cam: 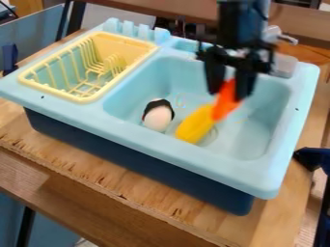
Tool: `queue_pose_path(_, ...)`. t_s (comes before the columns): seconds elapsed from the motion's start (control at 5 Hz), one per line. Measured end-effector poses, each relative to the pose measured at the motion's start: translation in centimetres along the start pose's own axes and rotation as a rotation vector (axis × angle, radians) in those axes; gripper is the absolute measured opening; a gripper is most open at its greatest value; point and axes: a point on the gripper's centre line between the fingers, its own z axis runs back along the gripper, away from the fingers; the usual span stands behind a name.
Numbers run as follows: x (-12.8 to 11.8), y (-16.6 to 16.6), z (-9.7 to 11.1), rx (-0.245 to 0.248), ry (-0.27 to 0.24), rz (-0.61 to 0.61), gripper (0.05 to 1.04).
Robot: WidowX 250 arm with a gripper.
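My gripper hangs from the top edge over the right half of a toy sink, clenched on an orange toy. From my remote post, I see the orange toy slanting down and to the left from the fingers, a separate yellow toy low in the basin; whether the orange toy touches the bottom I cannot tell.

At far left, a dark blue object stands beyond the sink's corner. Next to it, a pale yellow dish rack with upright wire-like dividers sits in the sink's left compartment, near a row of rounded light blue prongs along the back rim. Right of the rack, a rounded white toy with a black cap lies on the basin floor, just beside the yellow toy and apart from it.

Behind my gripper, at the right rear, a grey faucet rises by the rim. The light blue sink, dark blue below, rests on a wooden table, with another dark blue piece at the right edge.
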Motion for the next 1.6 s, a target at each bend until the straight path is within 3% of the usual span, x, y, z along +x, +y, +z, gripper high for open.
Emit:
queue_pose_path(0.2,0.7,-2.5,-1.5,-0.051,0.010,-0.036,0.536)
queue_pose_path(0.4,0.9,-2.3,-3.2,-0.043,0.054,-0.033,0.536)
queue_pose_path(0.6,0.6,-0.6,-3.4,-0.016,0.068,0.008,0.535)
queue_pose_path(0.8,-0.6,3.4,-2.4,0.020,0.064,0.111,0.536)
queue_pose_path(1.0,-0.8,4.1,-1.9,0.030,0.060,0.110,0.536)
queue_pose_path(1.4,-0.6,2.2,-5.3,0.000,0.142,0.048,0.536)
queue_pose_path(1.6,0.6,0.6,-4.4,-0.025,0.100,0.019,0.535)
